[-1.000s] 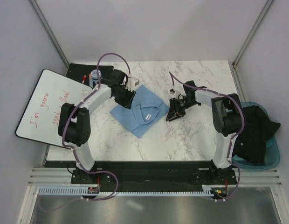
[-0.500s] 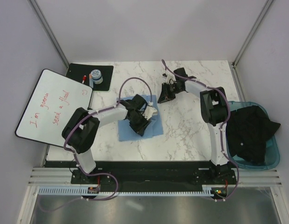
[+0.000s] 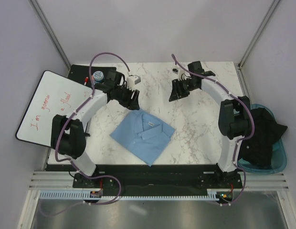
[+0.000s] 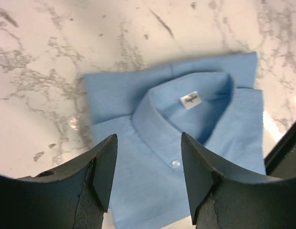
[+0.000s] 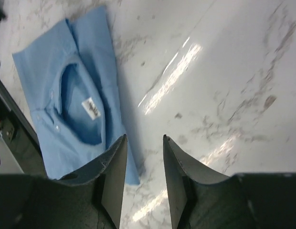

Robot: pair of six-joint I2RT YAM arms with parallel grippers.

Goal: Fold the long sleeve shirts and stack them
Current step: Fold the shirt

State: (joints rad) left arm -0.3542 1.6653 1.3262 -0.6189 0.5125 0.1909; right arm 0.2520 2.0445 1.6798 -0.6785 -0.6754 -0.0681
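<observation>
One folded light-blue long sleeve shirt [image 3: 143,135] lies flat on the marble table near the front middle, collar up with a white label. It also shows in the left wrist view [image 4: 186,138] and in the right wrist view [image 5: 74,95]. My left gripper [image 3: 134,97] is open and empty, raised above the table behind the shirt; its jaws stand wide apart [image 4: 148,157]. My right gripper [image 3: 174,94] is open and empty, raised over bare marble to the back right of the shirt [image 5: 144,157].
A whiteboard [image 3: 50,109] with red writing hangs off the table's left side. A black mat [image 3: 83,74] with a small jar [image 3: 98,76] and a marker lies at the back left. A teal bin [image 3: 277,157] holding dark clothes stands at the right.
The left gripper has left the shirt and risen a little. The folded shirt now lies nearer the front, turned. The right gripper has shifted slightly.
</observation>
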